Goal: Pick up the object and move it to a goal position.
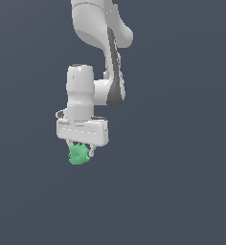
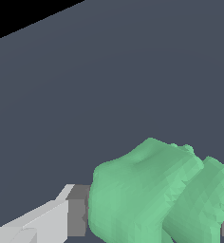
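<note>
The object (image 1: 78, 154) is a small bright green lumpy blob, held between the fingers of my white gripper (image 1: 80, 149) under the arm, slightly toward the exterior view's left of the hand's middle. The jaws are closed against it. In the wrist view the object (image 2: 152, 194) fills the near part of the picture, with one finger (image 2: 47, 220) pressed against its side; the other finger shows at the right edge, against the blob's other side. I see no shadow or contact under the object, so I cannot tell how high it is above the floor.
A plain dark grey floor (image 1: 182, 191) surrounds the arm. No goal marker or other object shows in either view. A black region (image 2: 19, 14) lies beyond the floor's edge in the wrist view.
</note>
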Tool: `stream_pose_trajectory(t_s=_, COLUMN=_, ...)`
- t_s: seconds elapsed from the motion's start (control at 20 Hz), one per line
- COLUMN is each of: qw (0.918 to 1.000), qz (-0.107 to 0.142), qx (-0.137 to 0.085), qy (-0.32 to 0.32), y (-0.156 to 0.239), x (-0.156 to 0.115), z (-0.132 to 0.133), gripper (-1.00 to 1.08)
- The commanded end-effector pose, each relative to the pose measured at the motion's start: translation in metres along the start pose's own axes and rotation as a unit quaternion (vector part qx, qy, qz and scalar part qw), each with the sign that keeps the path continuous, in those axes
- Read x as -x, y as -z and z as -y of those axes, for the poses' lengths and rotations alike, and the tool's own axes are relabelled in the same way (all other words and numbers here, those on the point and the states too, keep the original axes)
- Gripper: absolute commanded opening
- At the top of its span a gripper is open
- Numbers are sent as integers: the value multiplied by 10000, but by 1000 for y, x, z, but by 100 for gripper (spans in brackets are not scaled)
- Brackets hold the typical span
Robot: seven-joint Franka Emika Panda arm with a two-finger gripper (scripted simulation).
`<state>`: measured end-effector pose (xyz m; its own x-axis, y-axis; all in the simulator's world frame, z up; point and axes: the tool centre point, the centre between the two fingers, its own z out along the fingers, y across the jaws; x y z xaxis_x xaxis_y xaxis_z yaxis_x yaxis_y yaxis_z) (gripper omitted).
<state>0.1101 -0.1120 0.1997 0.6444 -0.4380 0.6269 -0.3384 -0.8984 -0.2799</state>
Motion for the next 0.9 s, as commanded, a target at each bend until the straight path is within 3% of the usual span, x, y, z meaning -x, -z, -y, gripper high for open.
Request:
stream_pose_trajectory(t_s=0.0, qw=9995, qz=-299, qx=-132, qy=-10, y=8, x=-23, z=0, gripper=-100)
stream_pose_trajectory(t_s=0.45, qw=9899, qz=-1287, qx=-590, qy=-45, y=43, x=-95, z=-3, gripper=-100)
stream_pose_trajectory(t_s=0.85, qw=9689, qz=-2240, qx=-1047, qy=-72, y=89, x=-157, z=-10, gripper=-100)
